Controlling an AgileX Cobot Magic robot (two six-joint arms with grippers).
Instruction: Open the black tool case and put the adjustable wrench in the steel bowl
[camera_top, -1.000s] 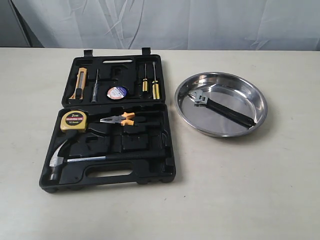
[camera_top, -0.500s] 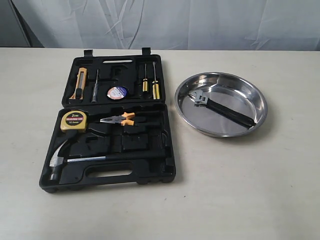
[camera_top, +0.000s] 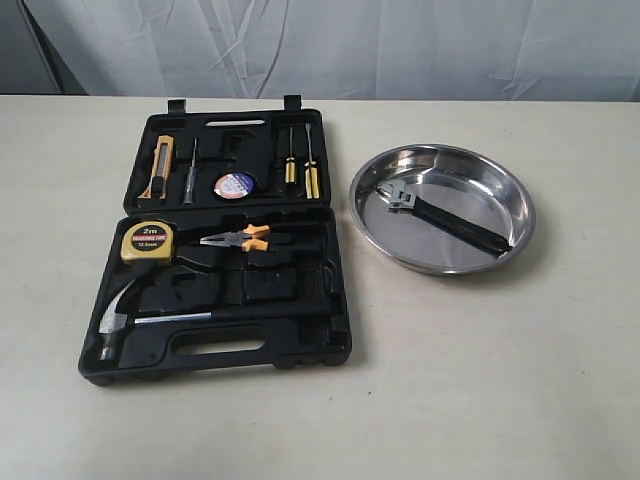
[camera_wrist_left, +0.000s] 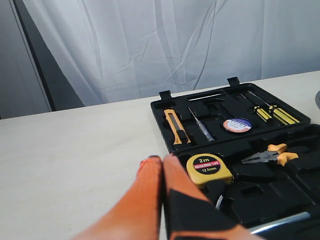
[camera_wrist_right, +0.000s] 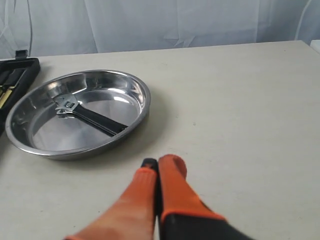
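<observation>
The black tool case (camera_top: 330, 300) lies open on the table, lid flat behind its base; it also shows in the left wrist view (camera_wrist_left: 250, 185). The adjustable wrench (camera_top: 445, 217), silvery head and black handle, lies inside the steel bowl (camera_top: 520, 195) to the right of the case. In the right wrist view the same wrench (camera_wrist_right: 89, 115) rests across the bowl (camera_wrist_right: 142, 92). My left gripper (camera_wrist_left: 162, 161) is shut and holds nothing, near the case's left side. My right gripper (camera_wrist_right: 160, 164) is shut and holds nothing, on the near side of the bowl. Neither gripper appears in the exterior view.
The case holds a yellow tape measure (camera_top: 146, 242), orange-handled pliers (camera_top: 238, 238), a claw hammer (camera_top: 120, 322), a utility knife (camera_top: 160, 166), screwdrivers (camera_top: 300, 168) and a roll of tape (camera_top: 235, 185). A white curtain (camera_top: 330, 45) hangs behind the table's far edge.
</observation>
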